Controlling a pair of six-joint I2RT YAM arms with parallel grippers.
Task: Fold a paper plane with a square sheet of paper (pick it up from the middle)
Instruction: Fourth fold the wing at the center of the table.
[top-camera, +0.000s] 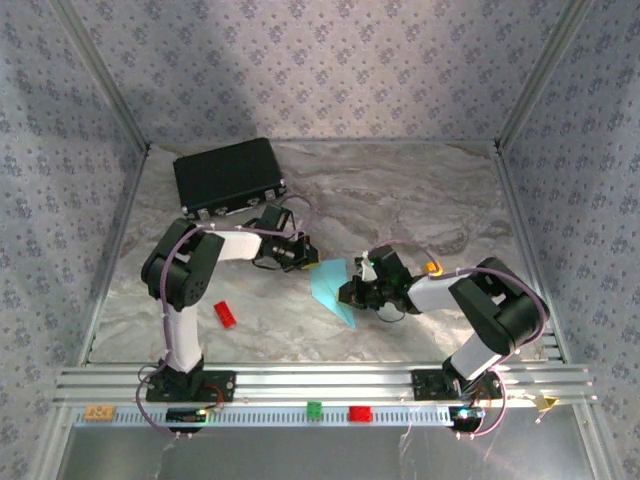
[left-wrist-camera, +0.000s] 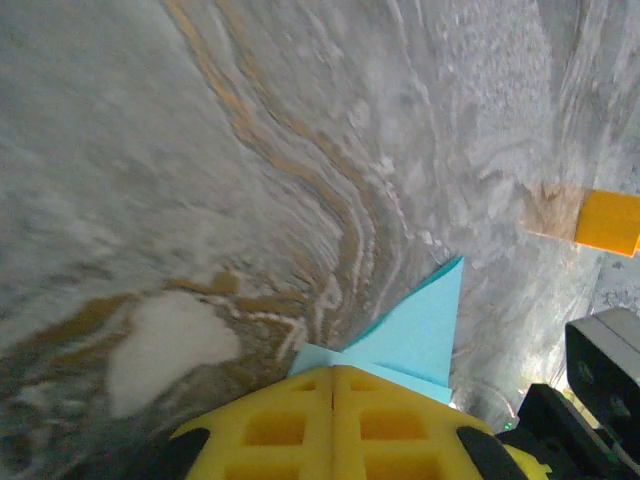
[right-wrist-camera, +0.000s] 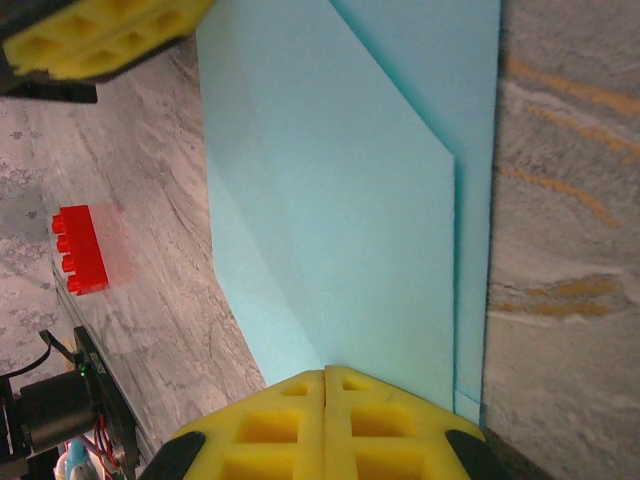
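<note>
Left gripper and right gripper are both pressed together, each pinching an edge of the partly folded blue paper, held between them mid-table, right of the red brick

The folded paper is looking thin, matt and smooth. The surface is showing a marbled, faintly sheeny finish. At 9 o'clock of the paper, the red brick is gleaming like glossy plastic. The pads of the right gripper are looking like matt yellow rubber.
</note>
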